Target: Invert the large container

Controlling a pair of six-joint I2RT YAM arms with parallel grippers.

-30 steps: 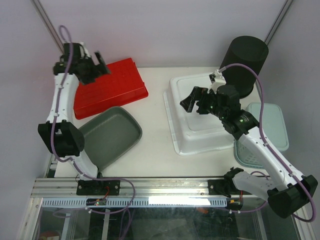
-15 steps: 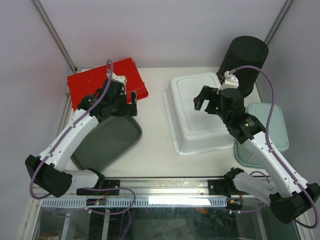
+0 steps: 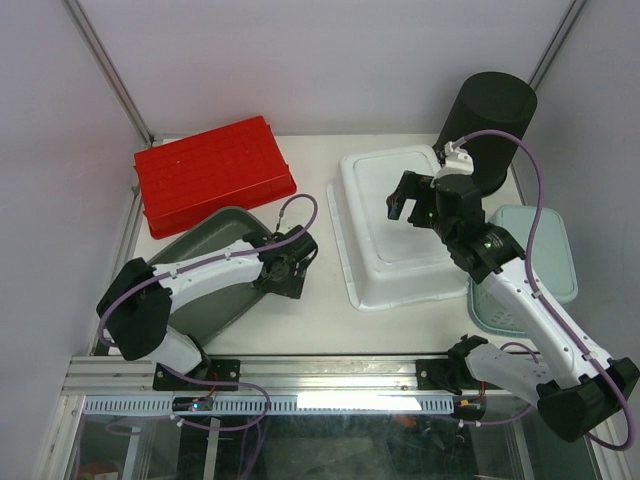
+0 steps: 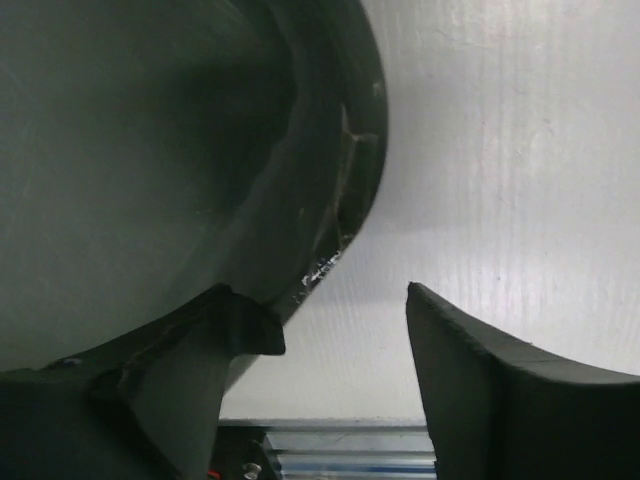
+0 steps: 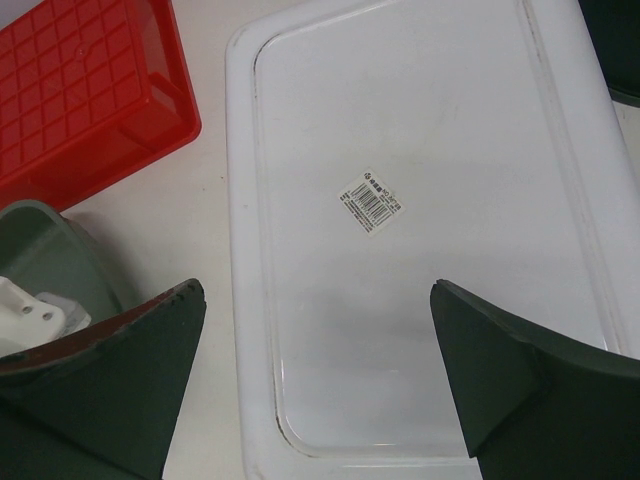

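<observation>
The large white tub (image 3: 380,255) lies bottom up at the middle right of the table, with its flared rim on the table. Its flat base with a barcode sticker (image 5: 371,201) fills the right wrist view (image 5: 420,300). My right gripper (image 3: 405,203) hovers over the tub's base, open wide and empty (image 5: 315,290). My left gripper (image 3: 290,272) is low at the right corner of the grey tray (image 3: 215,235), left of the tub and apart from it. It is open and empty (image 4: 340,320), with the tray's rim (image 4: 330,180) just ahead of one finger.
A red tray (image 3: 212,172) lies bottom up at the back left. A tall black bucket (image 3: 495,115) stands behind the tub. A pale green basket (image 3: 545,250) sits to the tub's right, under my right arm. The table's front rail (image 3: 330,375) is near.
My left arm swung from the red tray at the back left forward and right to the grey tray's right corner. My right gripper shifted slightly right over the tub.
</observation>
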